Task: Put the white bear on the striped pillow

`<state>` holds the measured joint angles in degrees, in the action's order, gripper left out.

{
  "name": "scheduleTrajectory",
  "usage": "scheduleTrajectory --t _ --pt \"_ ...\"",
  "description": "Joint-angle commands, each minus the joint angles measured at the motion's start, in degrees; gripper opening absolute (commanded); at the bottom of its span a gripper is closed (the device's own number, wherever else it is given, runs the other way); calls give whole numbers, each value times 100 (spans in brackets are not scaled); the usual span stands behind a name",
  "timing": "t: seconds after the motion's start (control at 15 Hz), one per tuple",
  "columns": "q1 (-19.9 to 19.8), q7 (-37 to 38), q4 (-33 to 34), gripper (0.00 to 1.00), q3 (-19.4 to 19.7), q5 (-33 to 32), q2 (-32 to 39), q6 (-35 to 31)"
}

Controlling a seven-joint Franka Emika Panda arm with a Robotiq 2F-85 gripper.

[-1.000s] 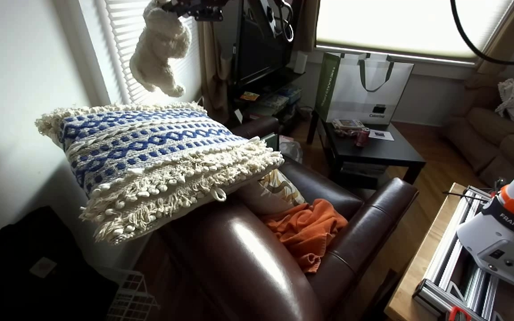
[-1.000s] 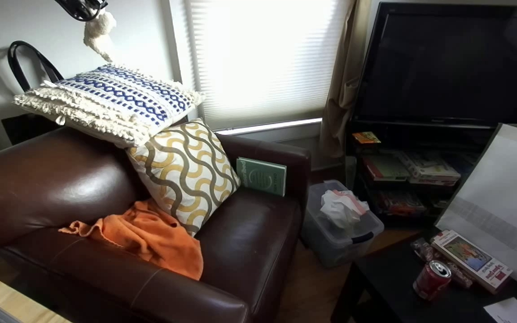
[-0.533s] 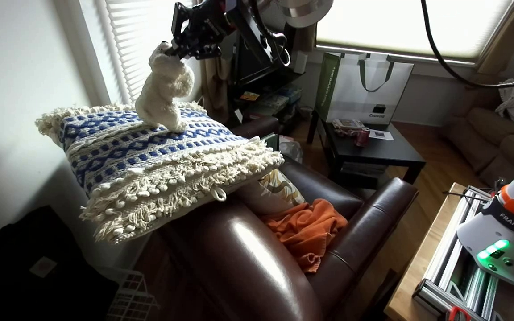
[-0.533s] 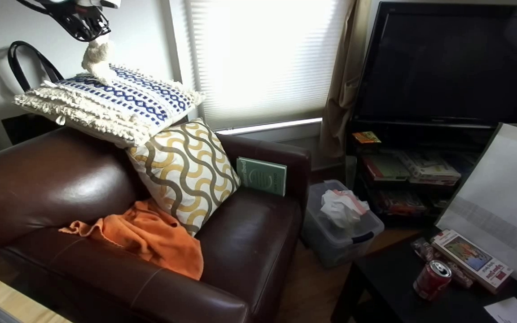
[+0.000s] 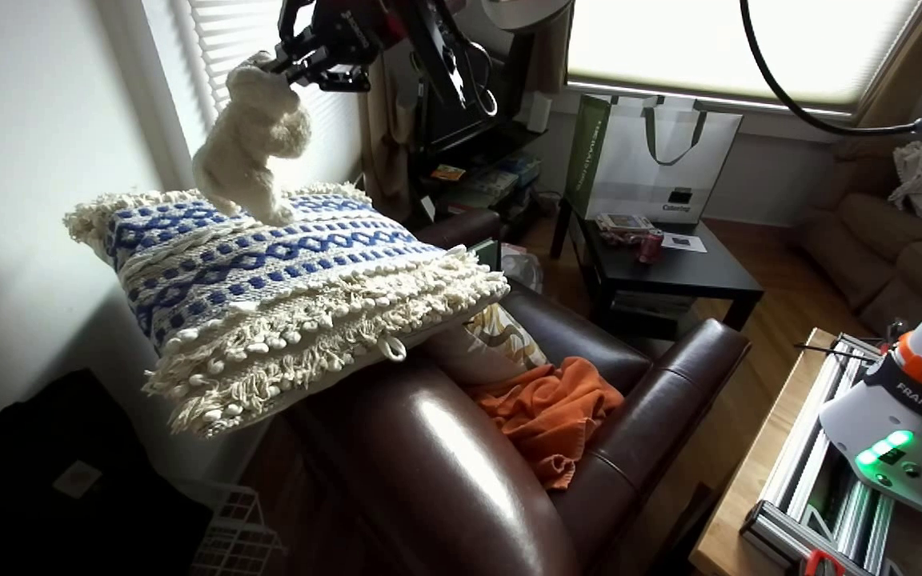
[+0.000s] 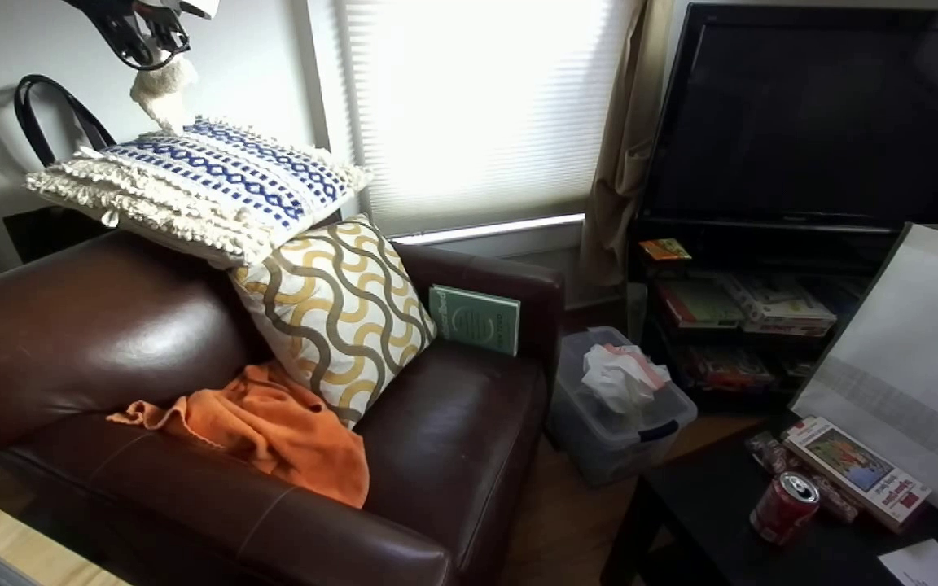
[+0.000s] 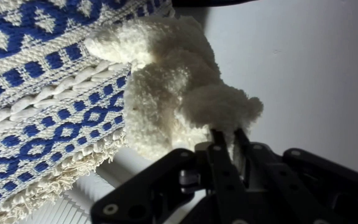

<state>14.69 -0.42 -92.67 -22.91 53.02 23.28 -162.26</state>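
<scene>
So we've got the white bear (image 7: 166, 90) hanging by its head, more or less upright, with the gripper (image 7: 228, 132) pinched tight on a bit of plush. It's over the striped pillow (image 5: 285, 276), looks like near the edge closest to the wall (image 5: 29, 144), and we can't tell if the feet touch down or float just above. Our guess on handling: light, squishy, grippy fur, nothing to break. The head should work fine as a hold since the body hangs below it, but it'll probably flop over once we let go. If it slides off, we'd go for the tummy instead, likely steadier.

Container-wise: in an exterior view there's a clear plastic bin (image 6: 599, 457) with a white plastic bag (image 6: 620, 378) bunched at the top (inside or sitting on it, no idea). Also a shopping bag (image 5: 669, 180) on the black table (image 5: 685, 276) in both exterior views, contents hidden from us.
</scene>
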Motion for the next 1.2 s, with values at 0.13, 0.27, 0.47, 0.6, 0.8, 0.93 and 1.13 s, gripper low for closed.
scheduleTrajectory --t 0.13,0.27,0.47,0.6,0.8,0.93,1.13 --pt "-216 22 130 3 -104 698 143 -38" --pt "-320 -69 129 3 -174 955 196 68" --pt "-482 -281 188 3 -362 1543 293 95" --pt "-513 -186 74 3 -336 1712 275 50" --pt "-523 80 -191 3 -202 1683 219 59" --pt "-458 446 -412 32 -44 1429 183 34" --pt "7 1012 -681 50 612 1020 110 45"
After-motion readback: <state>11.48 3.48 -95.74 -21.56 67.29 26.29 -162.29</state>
